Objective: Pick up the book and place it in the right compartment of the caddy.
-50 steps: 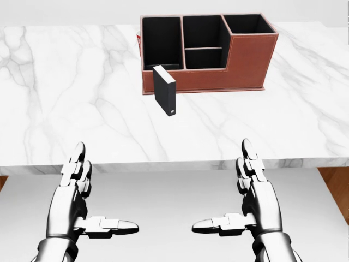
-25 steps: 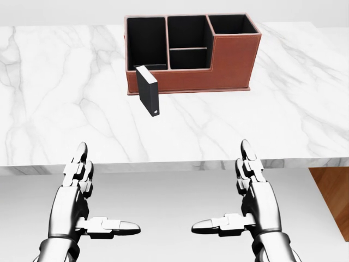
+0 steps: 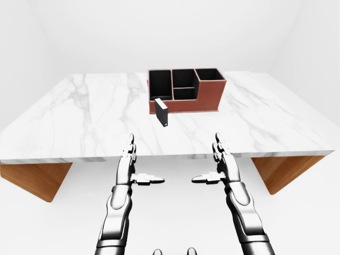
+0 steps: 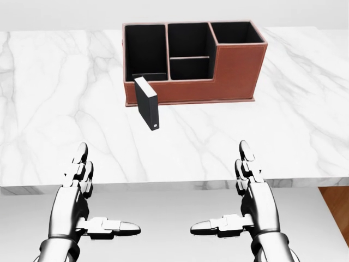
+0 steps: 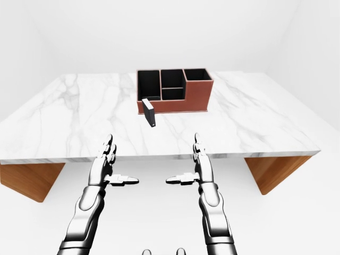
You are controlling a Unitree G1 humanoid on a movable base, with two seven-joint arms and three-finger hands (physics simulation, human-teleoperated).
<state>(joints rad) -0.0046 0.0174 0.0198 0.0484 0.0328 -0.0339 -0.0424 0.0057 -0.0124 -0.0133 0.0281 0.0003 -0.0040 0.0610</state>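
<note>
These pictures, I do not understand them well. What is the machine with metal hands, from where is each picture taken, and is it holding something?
This is a computer simulation of a humanoid robot. All three pictures come from cameras on its head, looking out over its own arms: the head view looks down closely, and the two eye views show the scene more widely.

Its left hand and right hand are open and empty, below the near edge of a white marble table. On the table stands a reddish-brown caddy with black compartments. A small black book stands upright beside its left end; whether they touch, I cannot tell. Nothing is held yet.
</note>
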